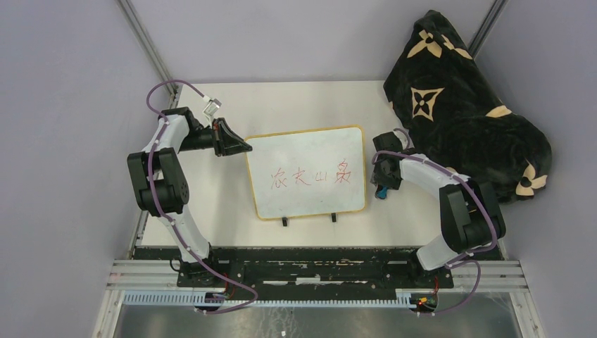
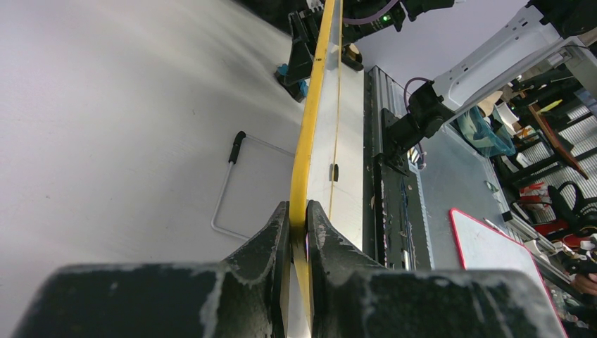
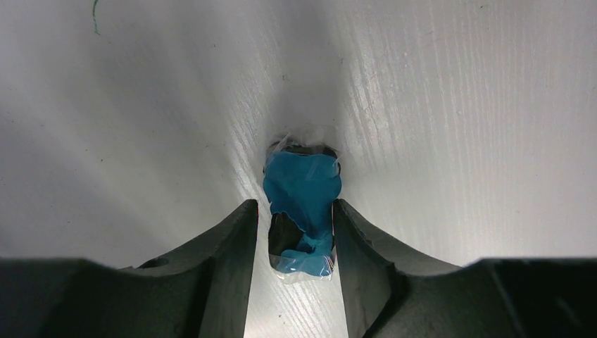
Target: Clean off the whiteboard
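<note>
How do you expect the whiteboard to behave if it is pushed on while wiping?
Likely stiff: the whiteboard shows a straight framed edge. Probably light, being thin. With the left gripper pinching only one edge, it may pivot or slide on the smooth table.

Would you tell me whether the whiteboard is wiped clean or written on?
Written on: red handwriting crosses the middle of the whiteboard in the top view.

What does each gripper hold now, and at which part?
Left gripper clamps the whiteboard at its yellow frame edge. Right gripper straddles the blue eraser; a grip cannot be told.
</note>
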